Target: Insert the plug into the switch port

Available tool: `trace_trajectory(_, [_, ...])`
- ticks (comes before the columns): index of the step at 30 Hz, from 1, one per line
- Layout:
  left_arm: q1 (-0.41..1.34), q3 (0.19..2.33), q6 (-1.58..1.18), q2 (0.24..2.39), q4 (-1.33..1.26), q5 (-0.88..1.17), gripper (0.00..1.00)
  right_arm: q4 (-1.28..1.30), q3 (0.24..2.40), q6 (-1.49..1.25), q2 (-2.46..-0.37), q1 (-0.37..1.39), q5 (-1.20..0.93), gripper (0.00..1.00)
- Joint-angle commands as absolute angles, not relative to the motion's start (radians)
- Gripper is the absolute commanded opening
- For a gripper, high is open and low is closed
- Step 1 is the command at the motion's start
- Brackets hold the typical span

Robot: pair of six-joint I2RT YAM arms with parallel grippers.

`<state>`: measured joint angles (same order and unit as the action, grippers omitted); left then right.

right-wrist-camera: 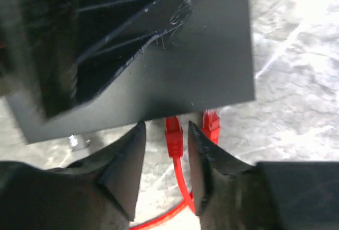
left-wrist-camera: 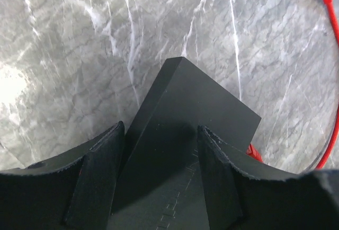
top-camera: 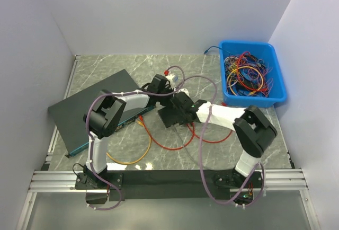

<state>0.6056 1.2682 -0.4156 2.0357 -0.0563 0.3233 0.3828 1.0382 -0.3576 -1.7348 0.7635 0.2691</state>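
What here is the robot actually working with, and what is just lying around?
Part of the job:
- switch, the black box
- red plug at its edge, with its red cable
- right gripper, open around the plug
- left gripper, over the switch

Just lying about:
- blue bin of spare cables
- yellow cable
- black board
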Motion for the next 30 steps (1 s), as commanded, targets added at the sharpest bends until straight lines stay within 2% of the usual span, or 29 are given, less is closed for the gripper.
trace_trajectory(1, [0.604,1.321,-0.405,2.026,0.046,0.318,0.63,0.308,1.017,-0.382,-1.609,0.758,0.301,0.46])
trace_trajectory(7, [0.563,1.376,-0.396,1.979,0.101,0.272,0.64,0.350,0.976,-0.400,-1.481,0.784,0.299,0.59])
trace_trajectory(8, [0.558,1.382,-0.393,1.973,0.110,0.262,0.64,0.356,0.973,-0.400,-1.465,0.788,0.301,0.69])
trace_trajectory(10, [0.551,1.390,-0.391,1.944,0.124,0.229,0.64,0.377,0.963,-0.405,-1.419,0.801,0.308,0.76])
trace_trajectory(11, [0.548,1.390,-0.393,1.916,0.129,0.216,0.64,0.382,0.960,-0.405,-1.404,0.804,0.311,0.84])
trace_trajectory(13, [0.543,1.378,-0.402,1.884,0.129,0.184,0.65,0.394,0.947,-0.410,-1.349,0.821,0.310,0.89])
trace_trajectory(22, [0.545,1.206,-0.465,1.542,0.156,0.078,0.66,0.408,0.876,-0.414,-1.082,0.890,0.273,0.93])
trace_trajectory(30, [0.552,0.964,-0.541,1.091,0.253,-0.060,0.67,0.448,0.796,-0.448,-0.873,0.925,0.143,0.94])
